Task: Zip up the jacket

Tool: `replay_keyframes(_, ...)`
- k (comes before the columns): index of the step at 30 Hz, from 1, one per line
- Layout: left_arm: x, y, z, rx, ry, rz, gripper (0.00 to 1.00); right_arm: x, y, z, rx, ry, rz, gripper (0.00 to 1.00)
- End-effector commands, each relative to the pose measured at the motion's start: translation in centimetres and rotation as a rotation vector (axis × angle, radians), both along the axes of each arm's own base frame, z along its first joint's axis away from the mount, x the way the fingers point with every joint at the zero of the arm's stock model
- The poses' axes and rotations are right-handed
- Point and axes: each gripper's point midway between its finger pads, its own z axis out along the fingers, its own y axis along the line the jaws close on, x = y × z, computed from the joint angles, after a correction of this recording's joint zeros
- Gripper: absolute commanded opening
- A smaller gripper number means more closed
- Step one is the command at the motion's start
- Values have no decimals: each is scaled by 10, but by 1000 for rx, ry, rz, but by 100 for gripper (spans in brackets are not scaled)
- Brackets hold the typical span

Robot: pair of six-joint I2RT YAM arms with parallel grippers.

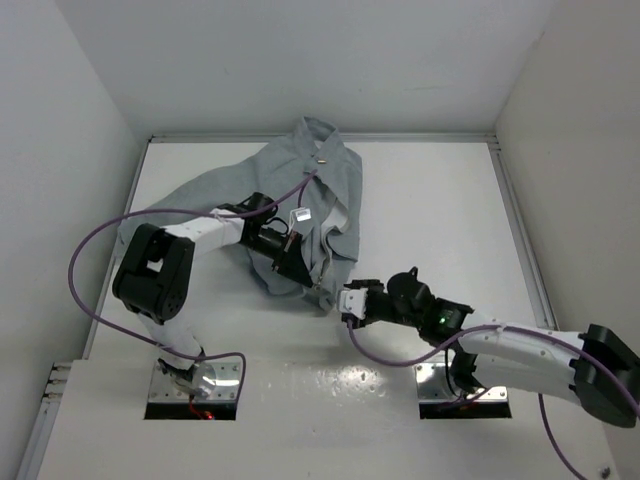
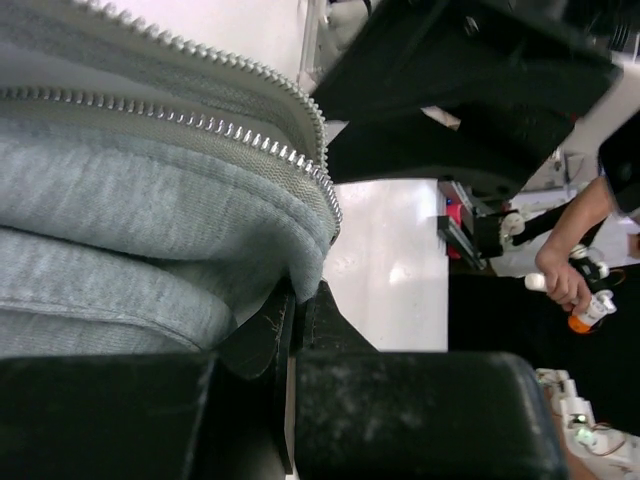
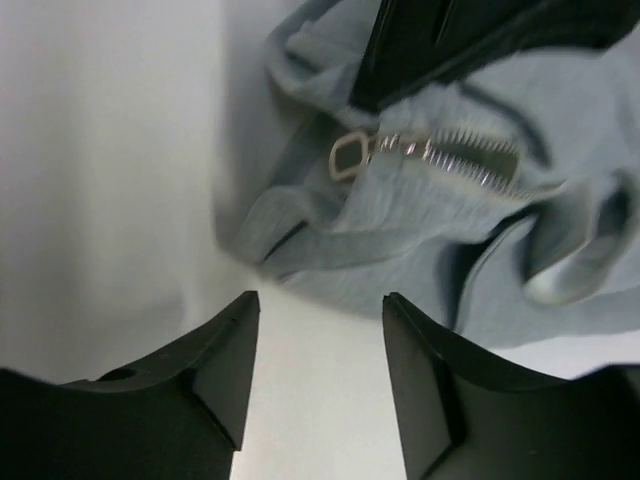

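The grey jacket point(image 1: 300, 190) lies crumpled on the white table point(image 1: 440, 200), centre-left. My left gripper point(image 1: 290, 265) is shut on the jacket's bottom hem, and in the left wrist view point(image 2: 298, 300) grey fabric point(image 2: 150, 200) is pinched between its fingers. Two rows of metal zipper teeth point(image 2: 230, 130) run just above the grip. My right gripper point(image 1: 335, 300) is open and empty, hovering just short of the hem point(image 3: 400, 250). In the right wrist view point(image 3: 320, 300) the zipper slider and its pull tab point(image 3: 350, 157) lie ahead of the fingertips, under the left gripper's black fingers point(image 3: 420, 40).
White walls enclose the table on three sides. A purple cable point(image 1: 100, 240) loops from the left arm, and another point(image 1: 400, 355) hangs from the right arm. A white label point(image 1: 301, 215) shows on the left gripper.
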Motion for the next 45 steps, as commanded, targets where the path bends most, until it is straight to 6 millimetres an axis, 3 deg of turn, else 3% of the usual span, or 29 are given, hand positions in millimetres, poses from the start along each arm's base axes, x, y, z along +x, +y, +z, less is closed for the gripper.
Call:
replay_keyframes(1,-12,2,22,-51,73,2,0,27,16,56,124,-347,-33,51)
replay_keyframes(4,-17,5,23,-32,71,16,0,18,23,70,164,-471,7,45)
replay_keyframes(8,-15,6,20,6,53,60,0,-14,38,82,221,-630,177,44)
replay_keyframes(13,-12,6,30,-3,68,97,0,-49,48,70,199,-717,341,45)
replay_keyframes(16,-14,9,26,-8,133,112,0,-57,53,59,156,-764,416,48)
replay_keyframes(18,-15,8,28,-24,153,109,0,-54,55,61,149,-798,412,51)
replay_keyframes(19,-15,7,30,-31,163,108,0,-53,56,46,99,-804,435,57)
replay_keyframes(21,-17,7,33,-42,180,101,0,-48,59,57,118,-873,422,59)
replay_keyframes(22,-18,7,36,-49,195,95,0,-44,63,43,71,-879,440,61)
replay_keyframes(23,-19,7,38,-59,200,88,0,-42,69,69,140,-961,405,61)
replay_keyframes(24,-19,7,38,-59,200,88,0,-37,70,75,140,-1003,383,61)
replay_keyframes(25,-21,7,40,-64,214,84,0,-31,79,57,87,-995,394,61)
replay_keyframes(27,-21,7,40,-64,214,84,0,-23,91,82,148,-1127,358,55)
replay_keyframes(28,-21,7,41,-71,217,79,0,-17,94,77,123,-1128,358,55)
replay_keyframes(29,-22,8,44,-75,209,78,0,-8,102,88,157,-1102,307,52)
replay_keyframes(32,-25,9,46,-79,199,77,0,-1,110,94,153,-1121,283,50)
replay_keyframes(39,-27,9,48,-92,195,70,0,9,107,89,104,-1148,270,52)
replay_keyframes(45,-29,10,51,-107,203,57,0,12,90,80,67,-1152,278,53)
